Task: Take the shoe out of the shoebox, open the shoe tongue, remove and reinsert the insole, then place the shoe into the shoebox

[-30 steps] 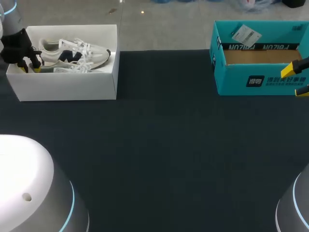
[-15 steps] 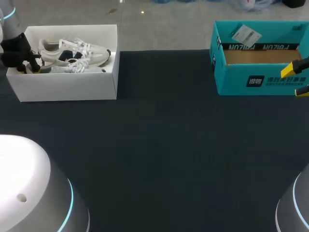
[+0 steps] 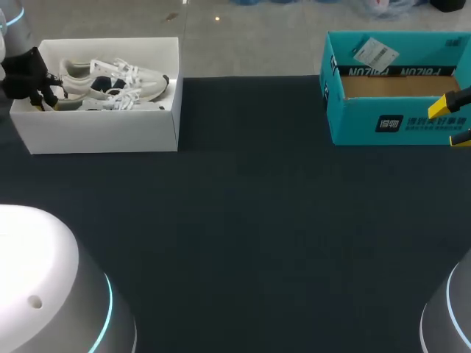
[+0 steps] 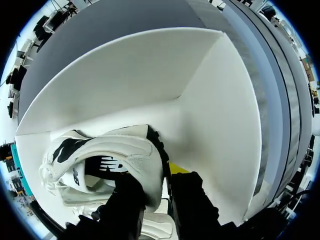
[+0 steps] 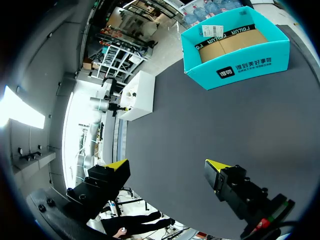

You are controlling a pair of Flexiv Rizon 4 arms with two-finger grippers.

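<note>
Left wrist view: shoe lying in the white shoebox, far left of the surface, my left fingers pinching its heel. Taking-out step, I judge; next comes a lift clear of the walls. Right fingers hang spread near the teal box.

A dark, matte-covered bench spreads wide across the head view, evenly lit, its far edge running straight from side to side.
</note>
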